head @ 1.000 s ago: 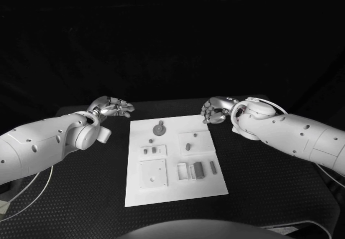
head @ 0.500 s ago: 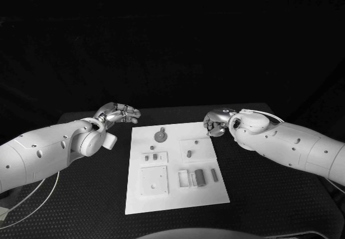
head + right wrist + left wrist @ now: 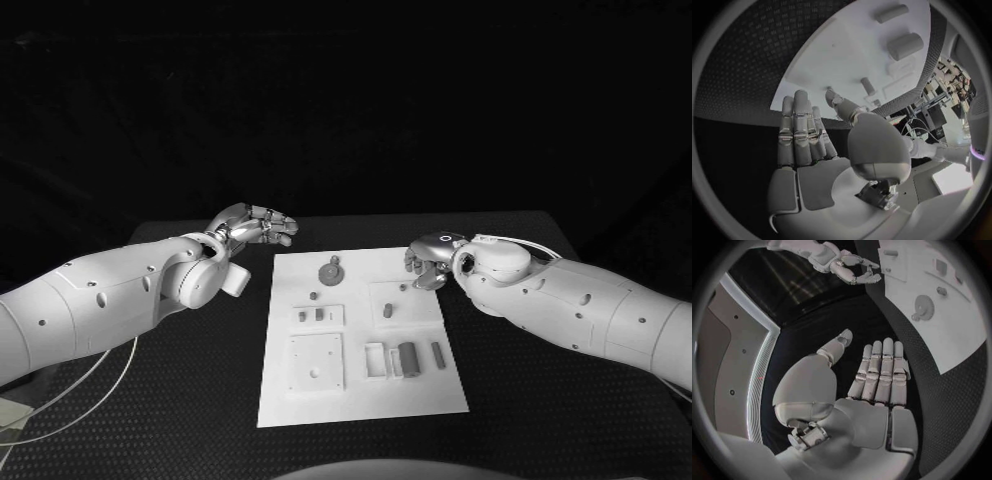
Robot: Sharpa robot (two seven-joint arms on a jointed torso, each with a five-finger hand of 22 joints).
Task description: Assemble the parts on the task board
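White task board without legible writing between left hand and right hand, fingers apart, empty.

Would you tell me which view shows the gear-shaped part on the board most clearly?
The left wrist view: the gear-shaped part sits unobstructed on the task board, teeth visible. The head view shows it smaller, between both hands. I cannot pick it out in the right wrist view.

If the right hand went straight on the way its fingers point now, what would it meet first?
Probably the task board: the right hand points its fingers toward the board's bare surface, short of a small part. Depth is unclear.
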